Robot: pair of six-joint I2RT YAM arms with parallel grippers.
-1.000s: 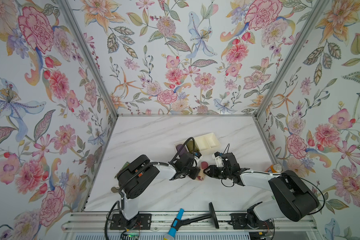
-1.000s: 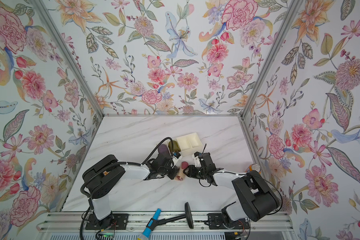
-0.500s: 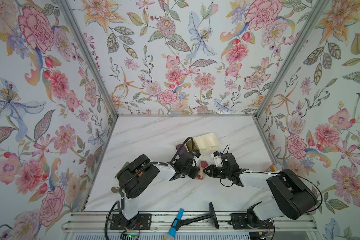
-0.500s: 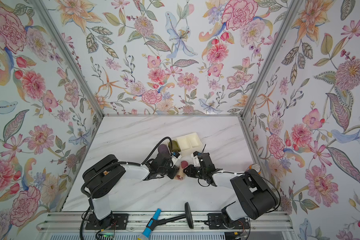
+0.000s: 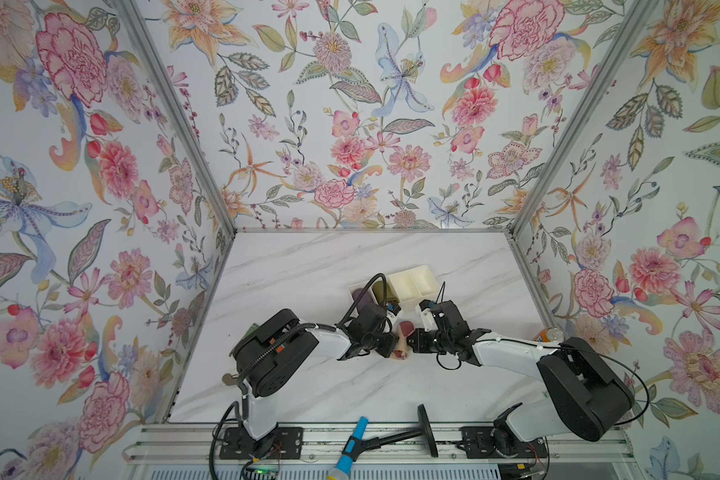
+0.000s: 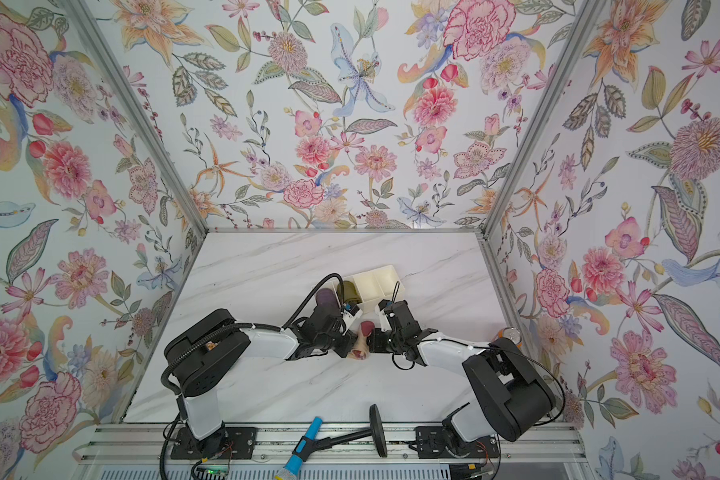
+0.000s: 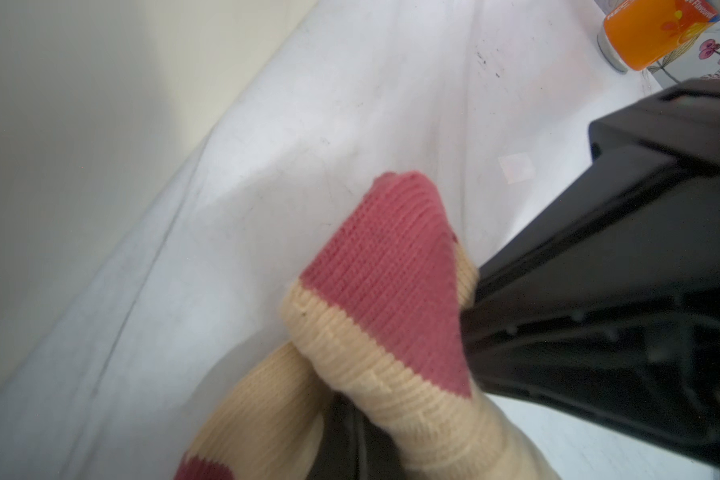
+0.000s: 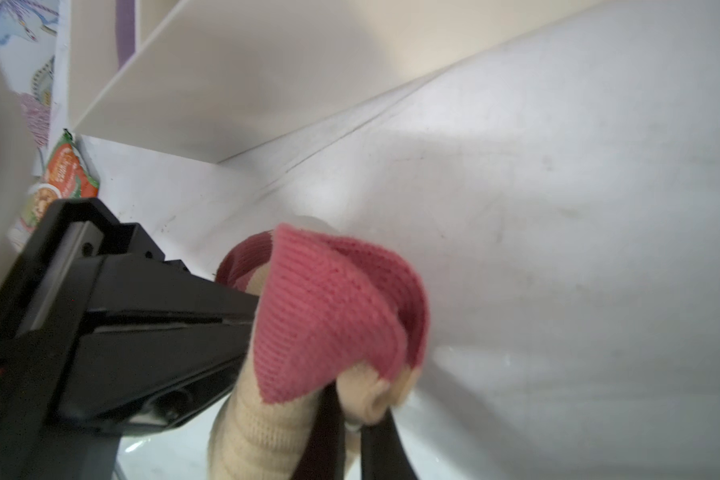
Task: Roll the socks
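1. The socks (image 5: 400,344), peach-tan knit with maroon patches, lie bunched near the middle of the marble counter (image 5: 300,282), just in front of a white divided tray (image 5: 433,284).
2. The left tool (image 5: 393,348) comes in from the left and is clamped shut on the socks. In the left wrist view the ribbed tan fabric runs down into its grip.
3. The right tool (image 5: 411,343) comes in from the right and is closed on a fold of the socks. The right wrist view shows tan fabric pinched between its dark fingers (image 8: 381,453), with a maroon end draped above.
4. In both top views the two tools are nearly tip to tip, with the bundle between them.
5. A purple sock roll (image 5: 360,300) and an olive-green sock roll (image 5: 378,291) stand in the tray's left compartments.
6. An orange can (image 5: 546,335) stands at the counter's right edge, well apart from the socks.
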